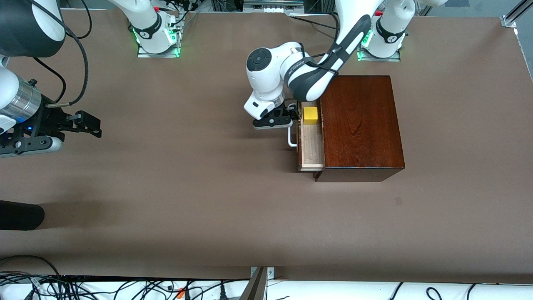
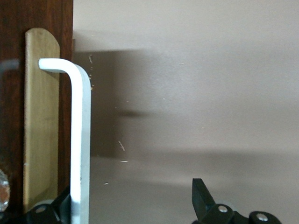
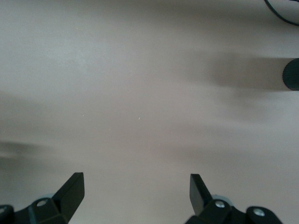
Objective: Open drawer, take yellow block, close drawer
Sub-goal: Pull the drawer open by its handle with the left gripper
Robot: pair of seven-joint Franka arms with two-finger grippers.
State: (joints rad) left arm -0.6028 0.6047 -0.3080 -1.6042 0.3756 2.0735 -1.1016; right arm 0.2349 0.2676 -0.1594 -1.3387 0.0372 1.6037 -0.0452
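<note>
The dark wooden box [image 1: 360, 125] stands toward the left arm's end of the table. Its drawer [image 1: 311, 148] is pulled partway out and shows a pale inside. The yellow block [image 1: 310, 115] lies in the drawer at the end farther from the front camera. My left gripper [image 1: 290, 113] is open at the white handle [image 1: 292, 141]. In the left wrist view the handle [image 2: 80, 140] runs close by one finger of the left gripper [image 2: 131, 193], with wide room to the other finger. My right gripper [image 1: 89, 125] waits open over bare table at the right arm's end, holding nothing [image 3: 135, 182].
A black rounded object [image 1: 21, 215] lies near the table's edge at the right arm's end, and shows in the right wrist view too [image 3: 292, 74]. Cables [image 1: 104, 287] run along the edge nearest the front camera.
</note>
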